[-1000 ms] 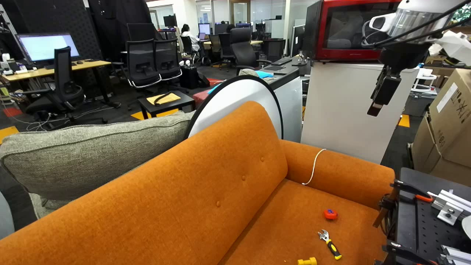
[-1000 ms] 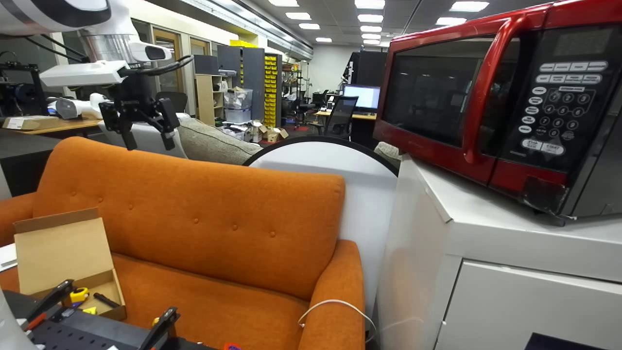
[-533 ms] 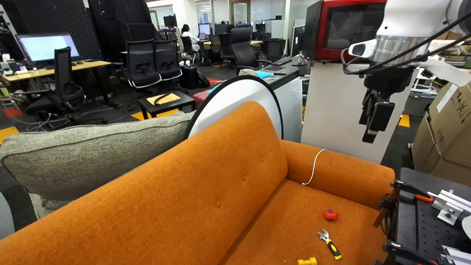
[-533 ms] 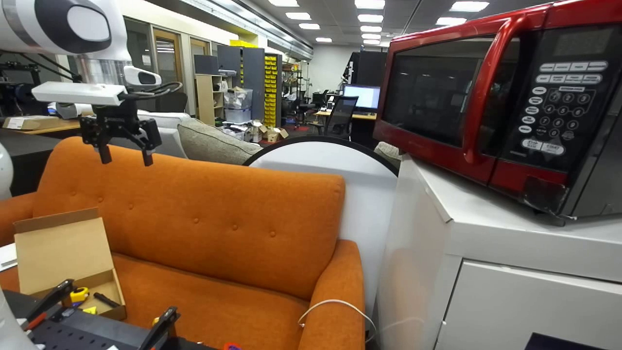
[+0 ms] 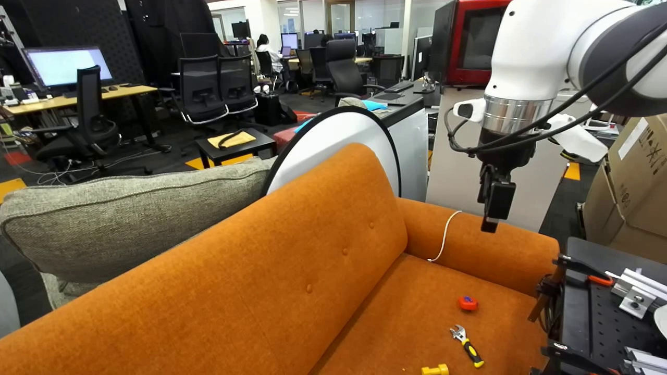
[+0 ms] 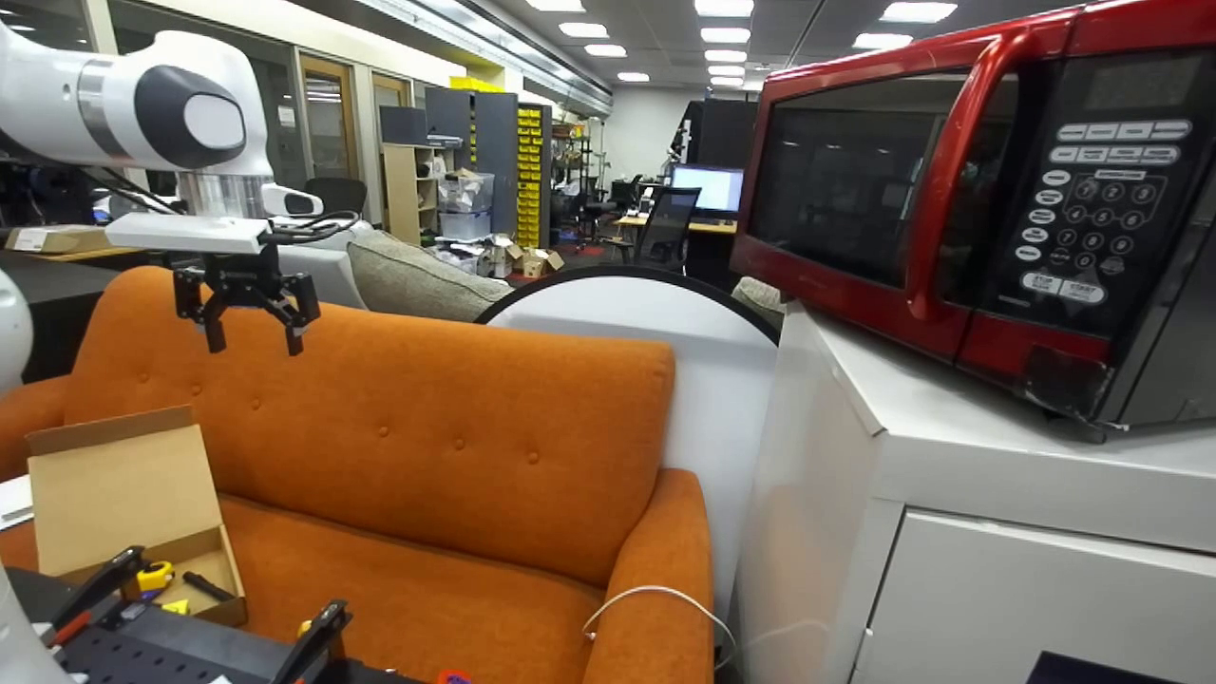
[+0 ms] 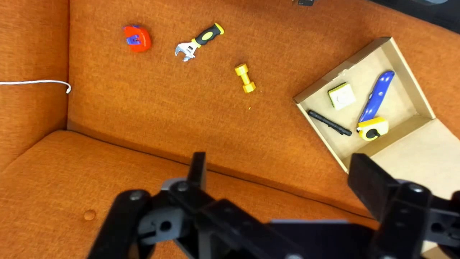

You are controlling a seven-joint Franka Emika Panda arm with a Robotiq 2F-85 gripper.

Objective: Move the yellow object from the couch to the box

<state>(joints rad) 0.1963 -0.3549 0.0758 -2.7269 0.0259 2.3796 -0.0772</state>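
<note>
The yellow object, a small dumbbell-shaped piece (image 7: 245, 78), lies on the orange couch seat (image 7: 143, 108) in the wrist view. It also shows at the bottom edge of an exterior view (image 5: 435, 370). The open cardboard box (image 7: 323, 142) sits on the seat to its right in the wrist view, holding a sponge-like block, a blue tool, a black pen-like item and a yellow tape measure. Its raised lid shows in an exterior view (image 6: 123, 494). My gripper (image 7: 279, 160) is open and empty, high above the seat in front of the couch back (image 6: 427, 380).
A red item (image 7: 138, 39) and an adjustable wrench (image 7: 199, 41) lie on the seat near the yellow object. A white cord (image 5: 445, 237) hangs over the armrest. A black table (image 5: 589, 312) with clamps stands at the couch front. A red microwave (image 6: 855, 180) stands on a white cabinet.
My gripper has come down, moving left in an exterior view, and now hangs lower in front of the couch back. It stays open. The objects on the couch have not moved.
</note>
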